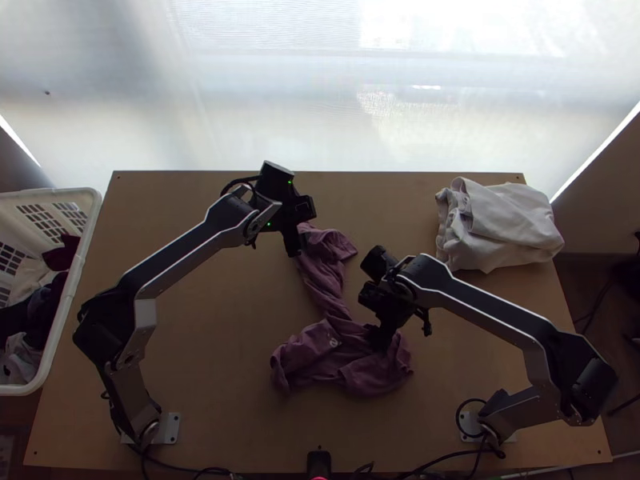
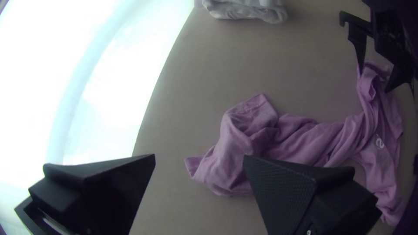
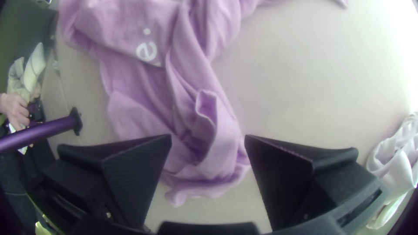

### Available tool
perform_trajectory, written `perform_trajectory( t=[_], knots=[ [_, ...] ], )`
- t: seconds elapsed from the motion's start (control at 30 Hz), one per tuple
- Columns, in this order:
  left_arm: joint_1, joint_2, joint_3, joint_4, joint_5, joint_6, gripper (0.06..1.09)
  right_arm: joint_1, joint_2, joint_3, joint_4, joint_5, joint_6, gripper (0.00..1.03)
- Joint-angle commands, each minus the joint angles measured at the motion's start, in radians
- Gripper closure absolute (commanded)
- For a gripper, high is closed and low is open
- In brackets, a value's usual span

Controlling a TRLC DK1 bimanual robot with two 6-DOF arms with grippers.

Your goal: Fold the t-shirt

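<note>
The mauve t-shirt (image 1: 324, 276) lies bunched and twisted on the table, a narrow part toward the far edge and a wider crumpled part nearer, with a small white print. My left gripper (image 1: 293, 250) is at the shirt's far end; in the left wrist view my left gripper (image 2: 199, 161) stands open beside and over the cloth (image 2: 235, 143). My right gripper (image 1: 382, 342) is at the right side of the wide part; in the right wrist view my right gripper (image 3: 208, 141) is open, the shirt (image 3: 143, 87) lying between and beyond its fingers.
A folded light cloth (image 1: 500, 228) lies at the table's far right corner. A white basket (image 1: 88, 232) of clothes stands off the left edge. A person's hand (image 3: 16, 109) holds pale cloth off the table in the right wrist view.
</note>
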Motion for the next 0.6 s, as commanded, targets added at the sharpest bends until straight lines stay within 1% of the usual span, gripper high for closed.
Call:
perform_trajectory(
  t=[0.0,0.1,0.2,0.3,0.33,0.4,0.43,0.53,0.57],
  knots=[
    [-0.020,-0.008,0.005,-0.009,-0.016,-0.004,0.11,-0.050,0.013,0.027,0.022,0.032,-0.046,0.25],
    [-0.031,-0.008,0.012,-0.009,-0.018,-0.011,0.11,-0.053,0.016,0.021,0.025,0.032,-0.046,0.25],
    [-0.045,-0.004,0.017,-0.009,-0.027,-0.011,0.11,-0.037,0.026,-0.031,0.067,0.032,-0.039,0.26],
    [-0.049,0.006,0.026,-0.007,-0.041,-0.013,0.10,-0.016,0.024,-0.082,0.111,0.029,-0.031,0.47],
    [-0.049,0.009,0.029,-0.007,-0.044,-0.014,0.10,-0.005,0.021,-0.091,0.124,0.026,-0.025,0.53],
    [-0.055,0.012,0.029,-0.004,-0.045,-0.013,0.10,0.013,0.007,-0.107,0.142,0.026,-0.008,0.61],
    [-0.060,0.013,0.028,-0.003,-0.045,-0.013,0.10,0.023,0.003,-0.111,0.148,0.026,-0.006,0.67],
    [-0.081,0.024,0.021,-0.004,-0.044,0.004,0.10,0.026,-0.019,-0.117,0.171,0.024,-0.008,0.97],
    [-0.089,0.029,0.024,-0.003,-0.044,0.010,0.10,0.023,-0.028,-0.117,0.174,0.026,-0.010,1.00]
  ],
)
